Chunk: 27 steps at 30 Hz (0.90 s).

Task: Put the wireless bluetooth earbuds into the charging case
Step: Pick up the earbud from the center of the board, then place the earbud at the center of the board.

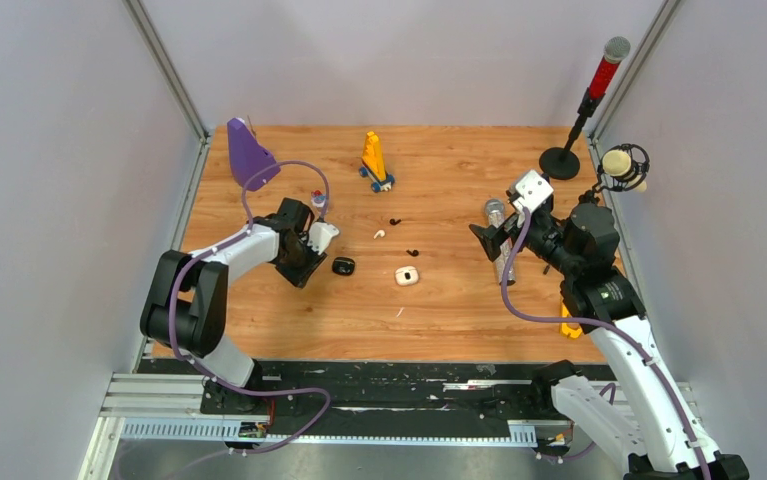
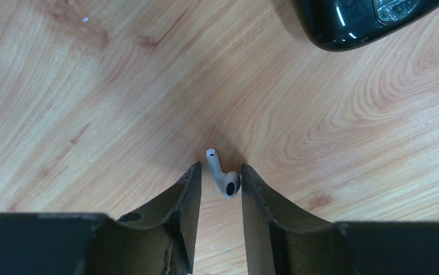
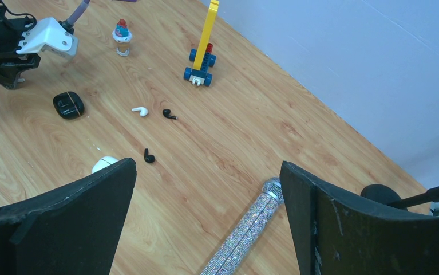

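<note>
Grip belongs on the bulbous head of the tiny white plastic earbud (image 2: pixel 228 184), likely light and slippery, lying inside the narrowly spread left hand (image 2: pixel 221 167) near the bench's (image 2: pixel 91 86) left edge.

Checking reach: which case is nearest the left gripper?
The black case, just beside the left gripper; the white case lies farther right, beyond it.
</note>
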Motion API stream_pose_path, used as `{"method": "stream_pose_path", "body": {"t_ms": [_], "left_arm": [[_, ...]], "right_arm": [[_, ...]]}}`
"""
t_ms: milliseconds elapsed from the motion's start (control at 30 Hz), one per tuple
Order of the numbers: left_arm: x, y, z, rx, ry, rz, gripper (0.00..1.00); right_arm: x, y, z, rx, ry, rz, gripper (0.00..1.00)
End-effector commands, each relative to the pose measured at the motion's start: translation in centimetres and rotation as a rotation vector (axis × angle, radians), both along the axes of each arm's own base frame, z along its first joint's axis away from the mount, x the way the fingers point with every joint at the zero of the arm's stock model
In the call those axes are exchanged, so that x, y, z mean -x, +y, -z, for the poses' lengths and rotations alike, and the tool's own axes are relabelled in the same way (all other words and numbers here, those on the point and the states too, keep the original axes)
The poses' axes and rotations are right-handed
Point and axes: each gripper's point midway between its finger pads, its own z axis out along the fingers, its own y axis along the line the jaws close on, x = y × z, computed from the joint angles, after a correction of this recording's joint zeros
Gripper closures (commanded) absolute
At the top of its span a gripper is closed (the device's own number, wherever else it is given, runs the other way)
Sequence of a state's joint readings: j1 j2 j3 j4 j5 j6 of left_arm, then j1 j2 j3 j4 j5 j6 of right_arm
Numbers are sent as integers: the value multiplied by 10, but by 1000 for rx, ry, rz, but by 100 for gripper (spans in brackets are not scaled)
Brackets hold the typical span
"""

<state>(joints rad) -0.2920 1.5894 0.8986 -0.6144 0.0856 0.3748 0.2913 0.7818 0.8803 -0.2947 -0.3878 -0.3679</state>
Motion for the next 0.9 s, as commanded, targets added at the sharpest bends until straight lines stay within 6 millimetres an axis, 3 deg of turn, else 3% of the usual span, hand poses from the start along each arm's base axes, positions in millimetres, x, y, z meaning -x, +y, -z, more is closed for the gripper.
{"method": "stream_pose_path", "body": {"t_ms": [0,100,300,467,567,600,633,667,700,733,767,800,833,867], "left_arm": [[-7,-6,-4,30,-15,14,63],[-6,-6,-7,33,-20,13,70],[-11,-10,-21,54,-48,24,72],[-33,-29,-59,122,-118,55,72],[-56,-51,-85,152,-179,99,71],[-57,-62,-84,152,-172,129,71],[-67,-72,-96,164,-204,143,71],[-68,-87,-91,164,-190,175,71],[-78,-99,-102,178,-218,188,71],[-78,-115,-93,175,-195,222,71],[-88,-129,-102,187,-222,238,70],[-88,-146,-91,182,-199,271,70],[-95,-165,-101,198,-228,299,70],[-98,-174,-86,189,-199,310,70]], "right_arm": [[2,2,-10,-21,-30,-10,0],[3,2,-10,-21,-31,-12,0],[2,1,-10,-21,-30,-9,0],[0,0,-9,-17,-29,1,0],[-2,-2,-9,-13,-30,14,0],[-3,-3,-8,-11,-29,19,0],[-3,-3,-9,-10,-31,23,0],[-4,-5,-8,-7,-31,29,0],[-5,-5,-8,-6,-31,35,0],[-6,-6,-8,-4,-31,39,0],[-6,-7,-8,-2,-33,42,0],[-7,-8,-8,-1,-33,45,0],[-8,-8,-7,0,-30,49,0],[-8,-9,-7,1,-32,53,0]]}}
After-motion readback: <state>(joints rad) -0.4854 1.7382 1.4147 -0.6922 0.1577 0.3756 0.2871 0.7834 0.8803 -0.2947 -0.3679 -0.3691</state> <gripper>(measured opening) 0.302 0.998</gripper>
